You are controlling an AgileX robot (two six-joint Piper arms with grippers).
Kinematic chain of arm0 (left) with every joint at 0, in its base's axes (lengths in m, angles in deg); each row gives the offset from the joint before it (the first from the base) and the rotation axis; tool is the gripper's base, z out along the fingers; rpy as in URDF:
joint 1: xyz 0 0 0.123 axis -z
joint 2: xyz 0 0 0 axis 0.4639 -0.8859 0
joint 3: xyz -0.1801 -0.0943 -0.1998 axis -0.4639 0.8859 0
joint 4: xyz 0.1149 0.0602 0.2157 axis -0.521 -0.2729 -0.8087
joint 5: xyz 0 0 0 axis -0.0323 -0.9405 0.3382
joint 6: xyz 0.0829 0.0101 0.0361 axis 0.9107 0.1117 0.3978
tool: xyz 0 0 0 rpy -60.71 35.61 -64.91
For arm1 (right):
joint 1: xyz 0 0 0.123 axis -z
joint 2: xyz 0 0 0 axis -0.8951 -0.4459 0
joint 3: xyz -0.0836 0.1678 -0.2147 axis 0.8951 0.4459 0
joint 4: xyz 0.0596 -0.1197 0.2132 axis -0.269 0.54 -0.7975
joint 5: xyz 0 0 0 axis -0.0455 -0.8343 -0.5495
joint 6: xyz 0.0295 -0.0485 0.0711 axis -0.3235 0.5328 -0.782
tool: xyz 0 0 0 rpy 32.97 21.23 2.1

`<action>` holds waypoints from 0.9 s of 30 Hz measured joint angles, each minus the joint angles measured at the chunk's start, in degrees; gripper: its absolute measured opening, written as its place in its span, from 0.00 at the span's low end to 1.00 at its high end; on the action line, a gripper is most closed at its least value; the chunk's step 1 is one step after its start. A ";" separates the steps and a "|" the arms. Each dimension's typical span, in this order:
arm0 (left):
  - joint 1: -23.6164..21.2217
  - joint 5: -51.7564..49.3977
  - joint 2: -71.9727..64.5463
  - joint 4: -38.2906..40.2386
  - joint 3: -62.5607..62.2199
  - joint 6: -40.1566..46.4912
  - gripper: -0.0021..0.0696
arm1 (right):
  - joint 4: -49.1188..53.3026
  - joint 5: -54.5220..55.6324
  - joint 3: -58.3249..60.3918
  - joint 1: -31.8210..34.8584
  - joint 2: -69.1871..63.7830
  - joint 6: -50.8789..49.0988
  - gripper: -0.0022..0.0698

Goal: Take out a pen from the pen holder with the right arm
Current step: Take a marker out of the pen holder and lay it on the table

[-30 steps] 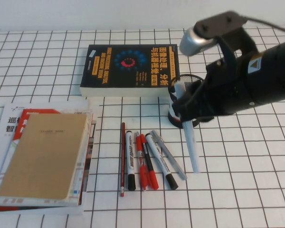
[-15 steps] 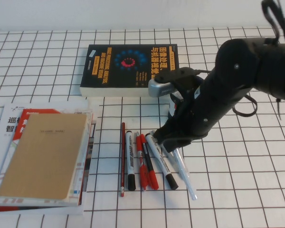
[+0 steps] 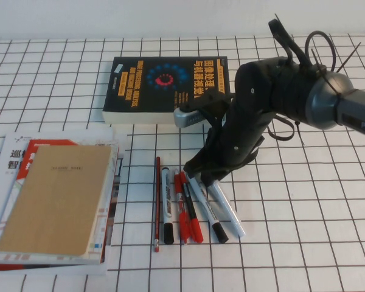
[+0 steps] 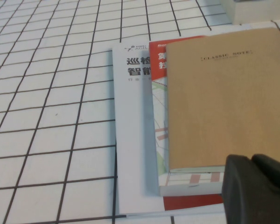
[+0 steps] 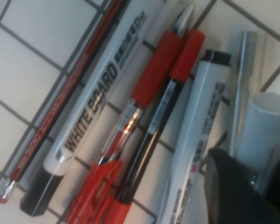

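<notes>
**Item 1, right gripper** (image 3: 212, 177): low over the table (image 3: 304, 243), at the far end of the laid-out row. We record it clamped on the pale grey pen (image 3: 230, 214), whose barrel sits between the dark fingers (image 5: 231, 189) in the wrist view.

**Item 2, pale grey pen:** out of the pen holder, slanting from the gripper toward the robot, just beside the black-capped white marker (image 3: 205, 210). We cannot tell whether its free end rests on the table.

**Item 3, pen holder:** not visible; we judge it hidden behind the right arm.

**Item 4, row on the table:** 1 red pencil (image 3: 157, 201), 1 whiteboard marker (image 3: 166, 204), 2 red pens (image 3: 185, 210), the white marker, 1 slim silver pen (image 5: 242, 79).

**Item 5, left gripper** (image 4: 252, 163): parked over the edge of the tan notebook (image 4: 224, 102), fingers pressed together, holding nothing.

**Item 6, hazards, as we judge them:**
- Letting go while the pen is tilted could send it rolling onto the silver pen or off across the table.
- Fingers this close to the row could knock the markers out of line as they spread.
- A careless lift of the arm could catch the hidden holder and tip it
</notes>
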 joint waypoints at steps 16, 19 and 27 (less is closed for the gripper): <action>0.00 0.00 0.00 0.00 0.00 0.00 0.02 | 0.11 -0.12 -1.83 0.87 -1.69 -0.63 0.20; 0.00 0.00 0.00 0.00 0.00 0.00 0.02 | -0.36 -0.63 -1.83 0.87 -1.69 -0.63 0.22; 0.00 0.00 0.00 0.00 0.00 0.00 0.02 | -0.81 -1.13 -1.83 0.87 -1.69 -0.63 0.33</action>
